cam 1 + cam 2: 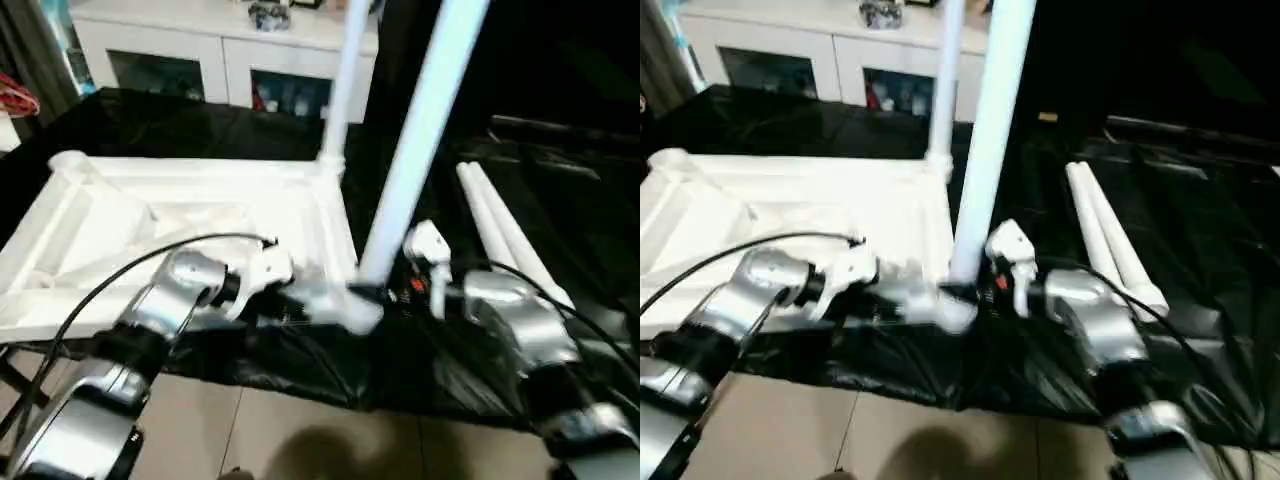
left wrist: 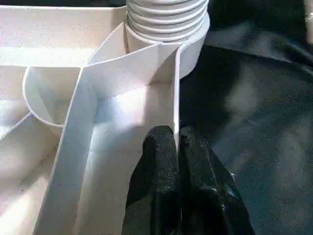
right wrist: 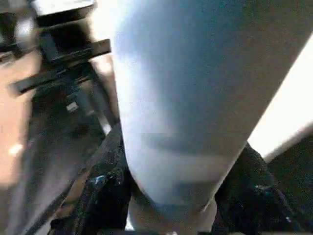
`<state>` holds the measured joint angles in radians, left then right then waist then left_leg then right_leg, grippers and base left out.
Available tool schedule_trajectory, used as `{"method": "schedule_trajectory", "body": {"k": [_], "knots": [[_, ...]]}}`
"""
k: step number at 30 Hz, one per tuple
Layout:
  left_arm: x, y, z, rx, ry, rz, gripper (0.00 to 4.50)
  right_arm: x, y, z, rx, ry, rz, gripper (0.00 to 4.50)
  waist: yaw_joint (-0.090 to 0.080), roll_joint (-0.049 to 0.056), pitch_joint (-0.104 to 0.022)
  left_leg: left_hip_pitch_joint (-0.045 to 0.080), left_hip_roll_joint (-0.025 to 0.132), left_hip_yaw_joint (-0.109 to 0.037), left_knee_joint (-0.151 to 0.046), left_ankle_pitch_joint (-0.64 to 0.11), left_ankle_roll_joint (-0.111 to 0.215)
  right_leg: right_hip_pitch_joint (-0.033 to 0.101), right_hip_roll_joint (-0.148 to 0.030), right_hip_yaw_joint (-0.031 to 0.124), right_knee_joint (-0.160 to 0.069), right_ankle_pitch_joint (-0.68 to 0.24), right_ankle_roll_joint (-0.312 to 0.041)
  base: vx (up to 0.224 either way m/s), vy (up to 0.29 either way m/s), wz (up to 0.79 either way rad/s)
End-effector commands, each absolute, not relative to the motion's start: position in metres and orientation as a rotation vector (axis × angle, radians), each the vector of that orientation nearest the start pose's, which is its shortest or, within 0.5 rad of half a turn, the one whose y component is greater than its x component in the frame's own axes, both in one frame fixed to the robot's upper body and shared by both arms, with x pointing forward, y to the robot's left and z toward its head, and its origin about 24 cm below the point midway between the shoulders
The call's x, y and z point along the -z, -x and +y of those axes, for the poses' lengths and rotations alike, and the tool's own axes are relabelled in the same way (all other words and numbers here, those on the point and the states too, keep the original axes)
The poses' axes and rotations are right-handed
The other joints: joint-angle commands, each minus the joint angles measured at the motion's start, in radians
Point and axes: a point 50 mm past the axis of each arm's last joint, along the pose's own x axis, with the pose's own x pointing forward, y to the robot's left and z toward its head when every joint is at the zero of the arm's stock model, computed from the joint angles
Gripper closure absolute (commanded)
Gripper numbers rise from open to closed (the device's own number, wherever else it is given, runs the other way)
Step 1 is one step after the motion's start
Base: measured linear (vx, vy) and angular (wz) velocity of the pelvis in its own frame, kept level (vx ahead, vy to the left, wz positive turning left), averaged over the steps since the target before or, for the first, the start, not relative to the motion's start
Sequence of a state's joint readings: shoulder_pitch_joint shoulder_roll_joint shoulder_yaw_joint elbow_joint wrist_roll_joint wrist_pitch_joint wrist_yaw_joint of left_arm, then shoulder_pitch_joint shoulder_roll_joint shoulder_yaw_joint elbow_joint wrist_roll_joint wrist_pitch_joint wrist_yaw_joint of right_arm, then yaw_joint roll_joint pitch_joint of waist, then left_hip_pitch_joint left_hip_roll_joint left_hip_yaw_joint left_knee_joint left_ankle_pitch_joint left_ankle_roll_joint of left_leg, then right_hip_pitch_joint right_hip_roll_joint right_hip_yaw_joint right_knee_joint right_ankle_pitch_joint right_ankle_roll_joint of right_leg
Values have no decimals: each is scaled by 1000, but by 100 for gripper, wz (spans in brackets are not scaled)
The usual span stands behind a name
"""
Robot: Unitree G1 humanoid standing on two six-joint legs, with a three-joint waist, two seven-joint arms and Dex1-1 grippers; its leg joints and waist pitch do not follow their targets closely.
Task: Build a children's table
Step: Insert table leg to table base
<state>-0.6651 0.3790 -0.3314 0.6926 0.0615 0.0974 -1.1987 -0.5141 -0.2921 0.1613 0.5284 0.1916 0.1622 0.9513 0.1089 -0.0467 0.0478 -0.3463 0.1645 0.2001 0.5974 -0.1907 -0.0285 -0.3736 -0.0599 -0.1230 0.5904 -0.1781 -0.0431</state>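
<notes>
While the table top point(image 1: 200, 215) lay upside down on a glossy, wrinkled black sheet point(image 1: 560, 210), its white plastic underside faced up, showing thin upright ribs that met at round corner sockets. One leg point(image 1: 343, 85), a smooth white tube, stood upright in the far corner socket nearest the cabinet. A second leg point(image 1: 420, 130), round, matt and slightly tapered, stood at the near corner, leaning a little toward the robot's right. The right gripper point(image 3: 171, 200) clasped this leg near its lower end, a black finger on either side. In the left wrist view the leg's base point(image 2: 167, 19) showed coarse moulded threads seated in the socket collar. The left gripper point(image 2: 176, 147) was pinched closed on the thin outer wall of the top, just beside that socket; its fingers point(image 2: 159, 161) had a rough, grainy black surface. Two more legs point(image 1: 505, 230) lay side by side, touching, on the sheet to the robot's right. A white cabinet point(image 1: 220, 50) with glass doors stood behind. No readable writing or labels appeared anywhere.
</notes>
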Motion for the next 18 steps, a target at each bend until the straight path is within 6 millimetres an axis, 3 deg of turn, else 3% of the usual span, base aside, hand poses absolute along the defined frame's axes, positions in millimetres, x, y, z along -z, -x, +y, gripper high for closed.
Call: {"method": "schedule_trajectory", "body": {"k": [1,4,9,11,12,13,16,18], "knots": [[-69,-336,125,1288,-465,439,450,-23,-313,-134,-975,90,431,262,-5,13,-42,30,91,-66,-80,-389,-40,17,-145,66,-126,-648,-56,0,0,0],[-75,-345,114,1205,-440,416,450,-21,-330,-136,-747,54,417,262,-21,16,-46,19,99,-75,-89,-405,-58,26,-143,61,-116,-573,-71,0,0,0],[-84,-362,88,992,-411,386,450,-14,-347,-126,-478,-14,462,262,-25,19,-45,24,93,-67,-85,-389,-58,18,-145,72,-114,-504,-110,0,0,0],[-85,-364,80,956,-410,380,450,-13,-349,-120,-440,-35,482,262,-24,25,-48,23,96,-65,-87,-370,-64,19,-141,75,-107,-447,-129,0,0,0],[-86,-363,74,944,-420,373,450,-13,-351,-116,-425,-50,496,262,-24,21,-49,20,95,-62,-87,-352,-56,22,-142,78,-103,-413,-140,0,0,0],[-86,-363,72,940,-425,371,450,-12,-351,-115,-420,-53,501,262,-20,24,-50,20,94,-58,-85,-329,-48,23,-141,80,-100,-383,-147,0,0,0],[-81,-359,62,948,-454,371,450,-12,-352,-102,-421,-60,517,262,-16,21,-55,14,94,-53,-84,-264,-28,28,-138,83,-87,-292,-168,0,0,0],[-79,-356,59,971,-461,371,450,-12,-353,-96,-426,-40,525,262,-17,21,-55,9,92,-52,-83,-244,-21,33,-139,82,-86,-287,-169,0,0,0]]}}
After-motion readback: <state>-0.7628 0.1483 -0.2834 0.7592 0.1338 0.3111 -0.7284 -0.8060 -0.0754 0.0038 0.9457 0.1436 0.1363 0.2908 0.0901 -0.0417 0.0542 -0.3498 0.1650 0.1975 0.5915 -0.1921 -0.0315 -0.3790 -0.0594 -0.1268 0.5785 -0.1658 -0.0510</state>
